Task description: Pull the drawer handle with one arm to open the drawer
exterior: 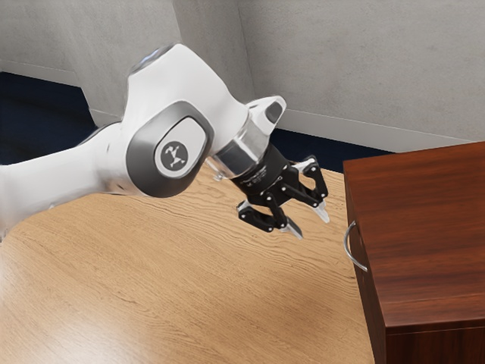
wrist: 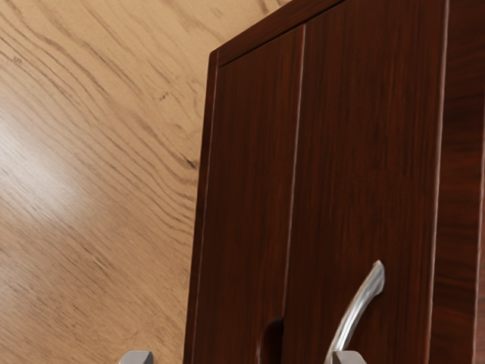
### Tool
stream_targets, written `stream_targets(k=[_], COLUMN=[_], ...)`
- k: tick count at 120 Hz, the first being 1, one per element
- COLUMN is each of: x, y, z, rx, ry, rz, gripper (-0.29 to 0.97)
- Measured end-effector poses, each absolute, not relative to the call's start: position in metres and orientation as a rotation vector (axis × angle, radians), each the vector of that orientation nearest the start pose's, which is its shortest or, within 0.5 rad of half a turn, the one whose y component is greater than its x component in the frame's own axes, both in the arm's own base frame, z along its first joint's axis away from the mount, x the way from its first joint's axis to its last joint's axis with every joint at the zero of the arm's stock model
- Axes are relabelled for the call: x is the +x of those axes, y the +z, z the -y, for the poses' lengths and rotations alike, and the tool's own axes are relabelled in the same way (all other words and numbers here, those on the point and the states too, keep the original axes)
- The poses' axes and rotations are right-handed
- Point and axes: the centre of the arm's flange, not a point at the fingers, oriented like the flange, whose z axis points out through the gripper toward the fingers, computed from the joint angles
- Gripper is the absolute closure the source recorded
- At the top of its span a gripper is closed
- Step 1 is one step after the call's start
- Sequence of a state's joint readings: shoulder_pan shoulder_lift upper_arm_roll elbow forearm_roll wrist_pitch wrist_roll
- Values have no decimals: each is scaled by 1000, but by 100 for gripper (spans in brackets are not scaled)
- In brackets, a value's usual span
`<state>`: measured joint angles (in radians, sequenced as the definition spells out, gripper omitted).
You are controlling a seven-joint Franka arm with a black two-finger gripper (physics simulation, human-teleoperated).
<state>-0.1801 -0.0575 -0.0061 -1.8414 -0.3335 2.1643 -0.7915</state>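
tool [exterior: 307, 218] hovering spread, gripping nothing; drawer handle [exterior: 353, 246] lying near, toward exterior view's right, slightly lower, not touching, its bar level.

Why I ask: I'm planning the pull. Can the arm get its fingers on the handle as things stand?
Probably yes. The fingers are open and sit just short of the handle, with nothing in the gap. The handle bows out from the cabinet, so a finger could likely slip behind it.
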Motion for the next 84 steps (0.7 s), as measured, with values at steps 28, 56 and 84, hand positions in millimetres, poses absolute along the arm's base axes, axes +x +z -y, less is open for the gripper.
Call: stream_targets(k=[28, 56, 84], x=[571, 567, 569], y=[577, 565, 557], z=[135, 159, 171], rx=[-3347, -3377, -3399], ry=[-339, -314, -325], rz=[1280, 1227, 1163], gripper=[47, 49, 51])
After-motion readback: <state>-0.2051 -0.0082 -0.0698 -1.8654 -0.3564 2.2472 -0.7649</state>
